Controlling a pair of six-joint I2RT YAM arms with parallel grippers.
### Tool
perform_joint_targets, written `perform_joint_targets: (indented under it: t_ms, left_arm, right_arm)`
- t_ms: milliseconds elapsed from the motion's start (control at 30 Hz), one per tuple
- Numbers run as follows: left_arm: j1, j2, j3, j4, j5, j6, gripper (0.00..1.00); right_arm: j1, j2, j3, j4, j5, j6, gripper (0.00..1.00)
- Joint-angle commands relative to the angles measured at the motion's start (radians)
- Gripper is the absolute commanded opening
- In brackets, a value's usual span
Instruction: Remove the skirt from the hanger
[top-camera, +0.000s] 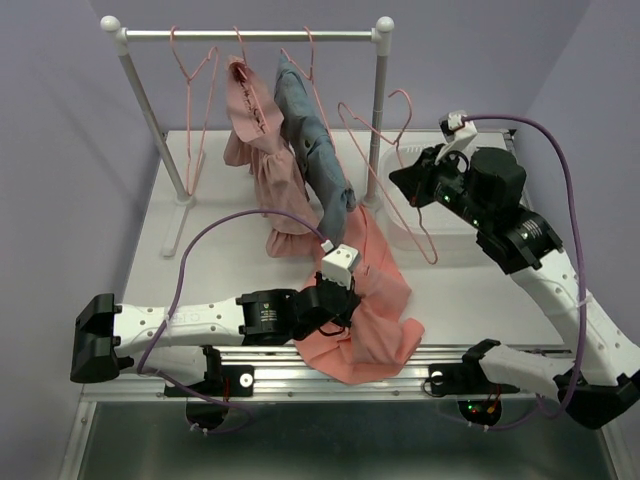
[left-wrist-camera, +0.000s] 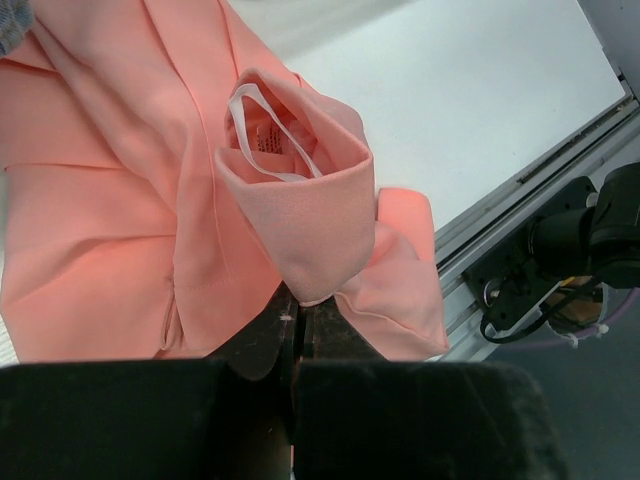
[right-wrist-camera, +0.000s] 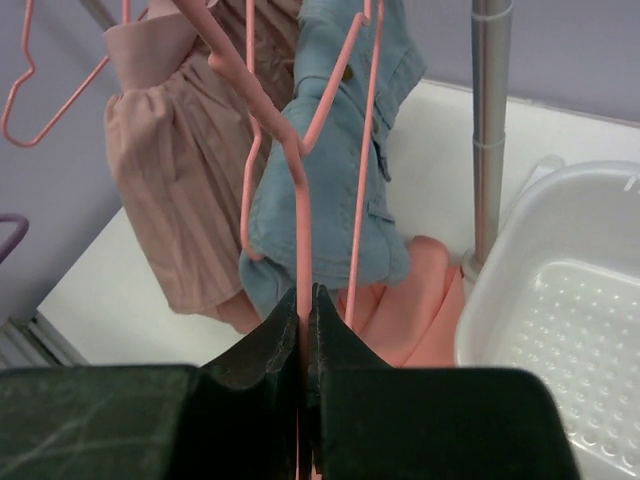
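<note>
The salmon-coral skirt (top-camera: 375, 320) lies crumpled on the table near the front edge, off any hanger. My left gripper (top-camera: 340, 300) is shut on a fold of the skirt (left-wrist-camera: 120, 200), with cloth pinched between the fingertips (left-wrist-camera: 300, 303) and a white label loop showing in the fold. My right gripper (top-camera: 400, 180) is shut on the wire of a bare pink hanger (top-camera: 432, 255) and holds it tilted in the air right of the rack post. In the right wrist view the hanger (right-wrist-camera: 303, 230) runs straight up from between the right gripper's (right-wrist-camera: 304, 298) closed jaws.
A rail (top-camera: 250, 35) at the back carries a dusty-pink ruffled garment (top-camera: 265, 160), a blue denim garment (top-camera: 315, 150) and other pink hangers (top-camera: 195, 70). A white basket (top-camera: 400, 215) sits right of the rack post (top-camera: 378, 110), below the held hanger.
</note>
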Motion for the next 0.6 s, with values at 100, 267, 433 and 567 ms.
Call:
perform_joint_targets:
  t_ms: [100, 267, 433, 567]
  left_arm:
    - [0.008, -0.028, -0.010, 0.014, -0.043, -0.021, 0.00]
    - [0.011, -0.025, -0.010, 0.025, -0.038, -0.021, 0.00]
    - [0.011, -0.021, -0.012, 0.030, -0.023, -0.025, 0.00]
    - [0.011, -0.010, -0.015, 0.039, -0.015, -0.036, 0.00]
  right_arm:
    - [0.008, 0.125, 0.163, 0.143, 0.138, -0.072, 0.01]
    - [0.008, 0.234, 0.248, 0.216, 0.124, -0.077, 0.01]
    - [0.008, 0.329, 0.350, 0.279, 0.150, -0.086, 0.01]
    - [0.008, 0.389, 0.364, 0.373, 0.173, -0.071, 0.01]
